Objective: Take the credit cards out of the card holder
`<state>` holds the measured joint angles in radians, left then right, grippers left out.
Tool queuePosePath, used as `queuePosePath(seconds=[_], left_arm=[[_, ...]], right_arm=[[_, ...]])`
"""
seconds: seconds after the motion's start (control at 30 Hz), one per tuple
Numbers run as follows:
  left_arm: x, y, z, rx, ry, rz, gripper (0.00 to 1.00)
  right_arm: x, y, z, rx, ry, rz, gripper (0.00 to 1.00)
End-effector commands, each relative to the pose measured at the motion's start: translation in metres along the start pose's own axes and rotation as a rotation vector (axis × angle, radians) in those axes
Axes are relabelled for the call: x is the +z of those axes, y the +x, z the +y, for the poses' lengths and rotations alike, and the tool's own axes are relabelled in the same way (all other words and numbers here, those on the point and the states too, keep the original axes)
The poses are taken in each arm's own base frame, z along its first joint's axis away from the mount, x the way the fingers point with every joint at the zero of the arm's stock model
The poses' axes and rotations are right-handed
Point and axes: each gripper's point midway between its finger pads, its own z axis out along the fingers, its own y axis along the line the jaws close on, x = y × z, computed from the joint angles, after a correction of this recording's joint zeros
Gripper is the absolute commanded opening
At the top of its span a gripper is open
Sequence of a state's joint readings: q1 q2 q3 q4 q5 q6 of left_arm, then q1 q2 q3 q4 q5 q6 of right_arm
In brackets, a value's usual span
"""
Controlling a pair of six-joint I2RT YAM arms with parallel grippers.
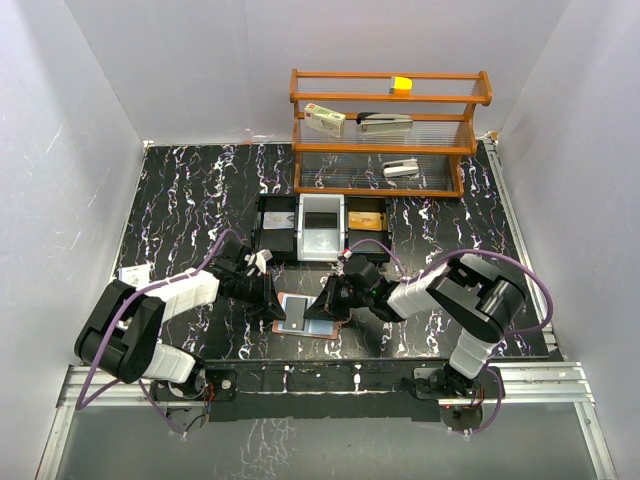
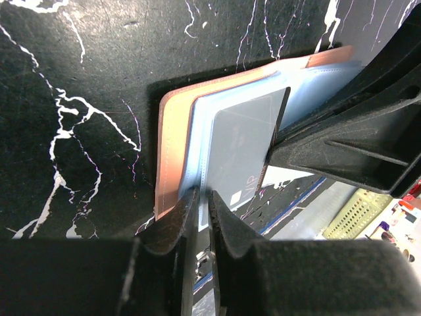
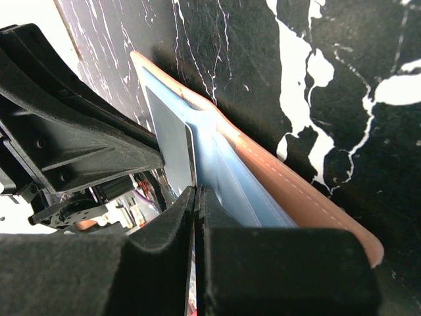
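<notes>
bright even light, blurry fg

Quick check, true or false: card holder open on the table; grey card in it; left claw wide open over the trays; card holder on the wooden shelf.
The card holder lies open on the table: true.
A grey card is in it: true.
The left claw hangs wide open over the trays: false; it is pinched on the card holder's edge.
The card holder sits on the wooden shelf: false; it lies on the table between the left claw and the right claw.
</notes>
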<state>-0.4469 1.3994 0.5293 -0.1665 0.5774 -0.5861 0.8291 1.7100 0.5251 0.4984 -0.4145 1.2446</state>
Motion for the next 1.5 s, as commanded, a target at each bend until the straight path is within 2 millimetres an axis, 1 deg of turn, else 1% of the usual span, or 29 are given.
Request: queuePosePath(seconds=[0.0,0.17,0.4,0.47,0.5,0.63,0.67,0.73,0.83,0.9,0.97,1.0,1.03,1.1,1.23,1.3,1.37,1.47], left_arm=[[0.001,0.009,0.008,-0.009,-0.027,0.029,0.11],[0.001,0.008,0.007,-0.006,-0.028,0.030,0.10],[0.000,0.007,0.007,-0.003,-0.036,0.025,0.10],[-0.004,0.002,0.006,0.005,-0.052,-0.003,0.12],[-0.008,-0.002,0.005,0.008,-0.062,-0.023,0.16],[-0.024,-0.018,-0.010,0.034,-0.053,-0.121,0.26],[-0.027,-0.021,-0.014,0.038,-0.048,-0.137,0.30],[-0.030,-0.025,-0.025,0.055,-0.018,-0.155,0.33],[-0.030,-0.027,-0.044,0.100,0.045,-0.152,0.34],[-0.026,-0.023,-0.056,0.138,0.074,-0.132,0.32],[-0.020,-0.018,-0.064,0.163,0.099,-0.099,0.30],[-0.015,-0.015,-0.065,0.167,0.102,-0.080,0.27],[-0.011,-0.013,-0.065,0.166,0.095,-0.070,0.24],[-0.004,-0.011,-0.055,0.145,0.048,-0.060,0.18],[0.007,-0.005,-0.024,0.093,-0.082,-0.037,0.14],[0.010,-0.002,-0.012,0.080,-0.129,-0.026,0.12],[0.012,0.001,-0.003,0.072,-0.158,-0.019,0.11],[0.012,0.004,0.004,0.072,-0.185,-0.008,0.10]], right_arm=[[-0.006,-0.003,0.004,-0.036,-0.021,-0.027,0.00],[-0.016,-0.004,-0.009,-0.030,0.004,-0.035,0.00],[-0.022,-0.005,-0.010,-0.033,0.002,-0.041,0.00],[-0.021,-0.006,-0.010,-0.029,0.001,-0.045,0.00],[-0.021,-0.007,-0.009,-0.028,0.000,-0.045,0.00],[-0.017,-0.008,-0.008,-0.021,-0.001,-0.044,0.00],[-0.017,-0.009,-0.007,-0.023,-0.005,-0.044,0.00],[-0.016,-0.010,-0.005,-0.026,-0.008,-0.043,0.00],[-0.015,-0.010,-0.003,-0.027,-0.011,-0.040,0.00],[-0.015,-0.010,-0.003,-0.027,-0.011,-0.041,0.00],[-0.016,-0.010,-0.003,-0.026,-0.010,-0.044,0.00],[-0.016,-0.011,-0.003,-0.024,-0.010,-0.046,0.00],[-0.016,-0.011,-0.003,-0.023,-0.010,-0.048,0.00],[-0.017,-0.010,-0.004,-0.021,-0.008,-0.049,0.00],[-0.017,-0.010,-0.003,-0.022,-0.011,-0.048,0.00],[-0.017,-0.010,-0.002,-0.023,-0.016,-0.045,0.00],[-0.017,-0.010,0.000,-0.027,-0.025,-0.043,0.00],[-0.017,-0.011,0.005,-0.032,-0.043,-0.043,0.00]])
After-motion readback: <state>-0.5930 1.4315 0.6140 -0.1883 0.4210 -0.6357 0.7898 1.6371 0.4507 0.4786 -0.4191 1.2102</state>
